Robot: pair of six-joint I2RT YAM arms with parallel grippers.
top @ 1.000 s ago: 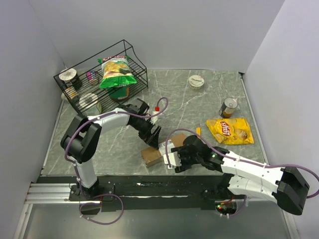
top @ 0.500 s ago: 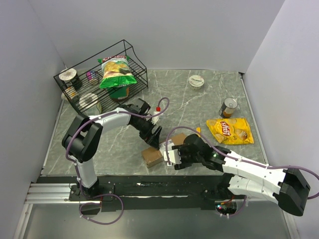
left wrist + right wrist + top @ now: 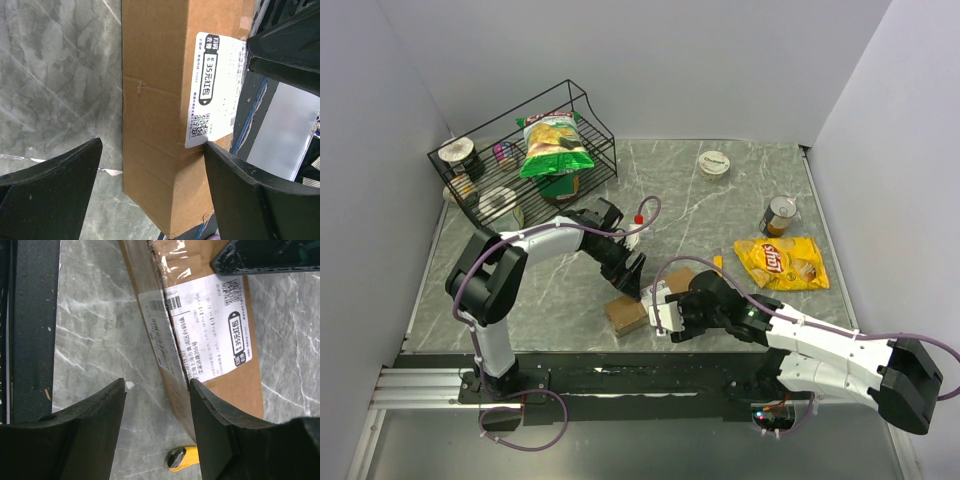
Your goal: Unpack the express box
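The express box (image 3: 624, 314) lies flat on the marble-patterned table (image 3: 720, 210), close to its near edge and between the two arms, with its white shipping label (image 3: 215, 90) facing up. Crumpled tape (image 3: 175, 262) crosses one end of the carton. No flap can be seen standing up, so the box is judged unopened. The left gripper (image 3: 630, 278) hangs over the carton with its jaws spread, one finger over the label face and the other over bare table beside the box, and grasps nothing. The right gripper (image 3: 658, 312) is likewise released: one finger sits over the label face and the other over bare table beside the box, so it straddles a long edge. A small yellow box cutter lies just beside the box. The yellow chip bag (image 3: 780, 262) and a can (image 3: 780, 215) are well apart to the right, and a wire rack (image 3: 520, 160) stands at the far left. Assessment: the step in hand is securing the carton before opening. The next move calls for one gripper to clamp the carton across its width and pin it. The other can then work at the taped end without the box sliding.
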